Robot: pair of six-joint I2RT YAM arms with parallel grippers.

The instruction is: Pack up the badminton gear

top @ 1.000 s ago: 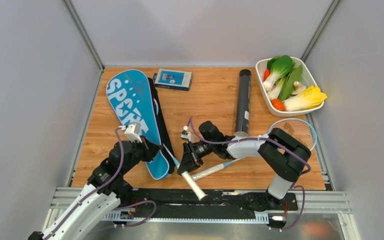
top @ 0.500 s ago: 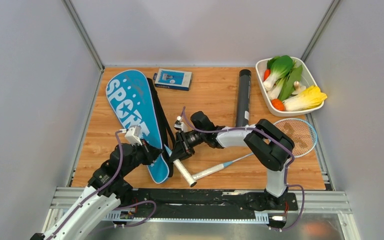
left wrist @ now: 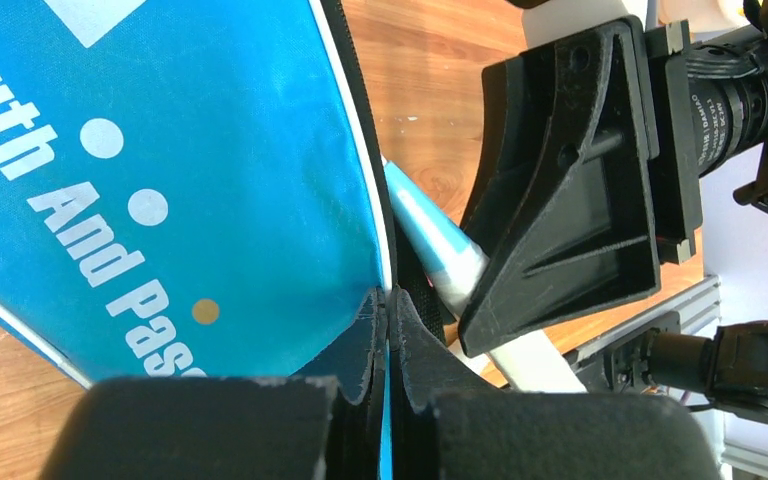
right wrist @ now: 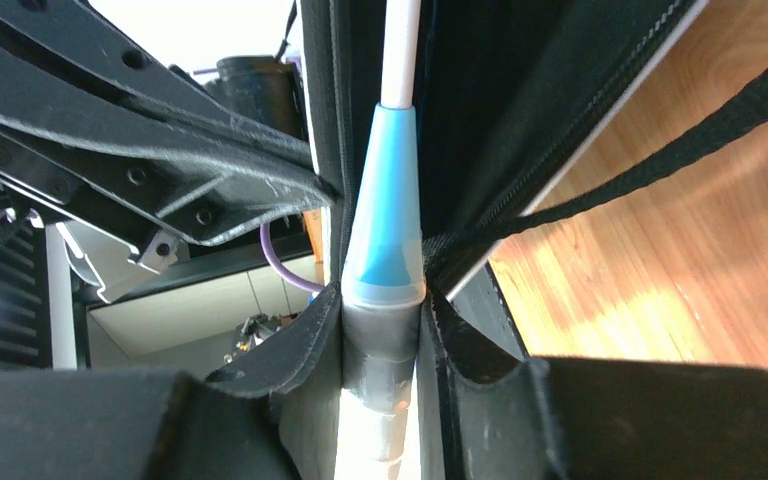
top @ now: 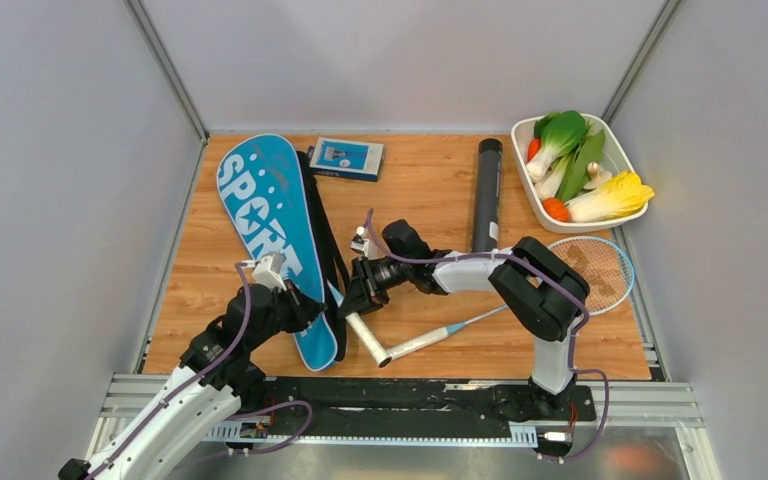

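Observation:
The blue "SPORT" racket cover [top: 265,215] lies at the left of the table, and my left gripper [top: 310,312] is shut on its right edge. My right gripper [top: 358,295] is shut on one racket's white handle [top: 368,340], just below its light-blue cone [right wrist: 385,200]. The shaft runs into the cover's dark opening [right wrist: 480,100], so this racket's head is hidden. A second racket [top: 600,268] lies flat at the right, its handle [top: 415,345] pointing towards the first. The long black tube [top: 487,200] lies behind my right arm.
A small blue box [top: 345,157] sits at the back next to the cover's top. A white tray [top: 628,217] of vegetables stands at the back right. The cover's black strap [top: 328,250] trails between the cover and my right gripper.
My right gripper has moved left and away from me with the racket, sliding it further into the cover. The cover shifted slightly. My left gripper has kept its hold.

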